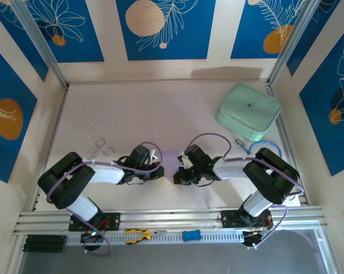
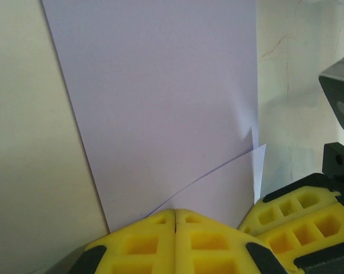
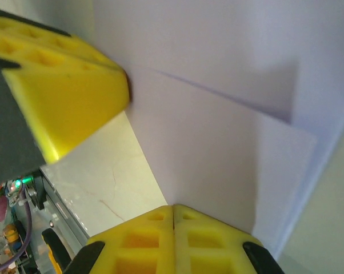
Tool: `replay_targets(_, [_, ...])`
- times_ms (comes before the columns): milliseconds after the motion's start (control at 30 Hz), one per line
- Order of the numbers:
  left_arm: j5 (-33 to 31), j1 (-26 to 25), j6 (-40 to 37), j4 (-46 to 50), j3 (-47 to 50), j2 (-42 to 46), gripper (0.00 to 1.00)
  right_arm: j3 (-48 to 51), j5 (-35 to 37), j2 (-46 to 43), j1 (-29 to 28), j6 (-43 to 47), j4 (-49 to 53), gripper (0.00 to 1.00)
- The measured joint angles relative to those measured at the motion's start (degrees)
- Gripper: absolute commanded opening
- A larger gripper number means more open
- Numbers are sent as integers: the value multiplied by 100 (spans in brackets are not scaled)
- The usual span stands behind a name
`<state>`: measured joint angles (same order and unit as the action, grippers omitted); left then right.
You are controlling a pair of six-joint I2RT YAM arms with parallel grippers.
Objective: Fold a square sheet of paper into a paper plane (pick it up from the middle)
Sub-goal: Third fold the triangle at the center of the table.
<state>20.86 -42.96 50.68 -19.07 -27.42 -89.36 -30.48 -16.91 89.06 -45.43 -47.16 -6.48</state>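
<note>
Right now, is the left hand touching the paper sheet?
Touching. Left wrist view: the shut left hand pinches the square sheet of paper at its near edge.

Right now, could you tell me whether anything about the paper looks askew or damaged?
The square sheet of paper looks folded slightly askew: by the left gripper, one layer's corner pokes past the other's right edge. No tears visible.

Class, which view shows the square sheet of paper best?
Left wrist: the square sheet of paper spreads wide, folded flap plain. Right wrist shows overlapping layers close up; top external, a small distant patch.
</note>
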Motion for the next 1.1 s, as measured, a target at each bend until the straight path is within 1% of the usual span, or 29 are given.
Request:
replay_targets(400, [9, 9, 0, 61, -28, -2, 0, 673, 52, -763, -33, 4, 136, 6])
replay_targets(600, [9, 9, 0, 63, -28, -2, 0, 647, 181, -1104, -98, 0, 496, 7])
replay_targets(733, [9, 9, 0, 63, -28, 0, 0, 376, 210, -1064, -107, 0, 503, 7])
replay_targets(867, [2, 9, 2, 68, -28, 4, 0, 133, 179, -678, -122, -2, 308, 7])
replay_targets(967, [-31, 9, 11, 83, -26, 26, 0, 173, 173, -356, -197, -33, 262, 8])
replay_targets(1100, [-168, 0, 48, 114, -11, 83, 0, 466, 234, -505, -258, -192, -4, 8])
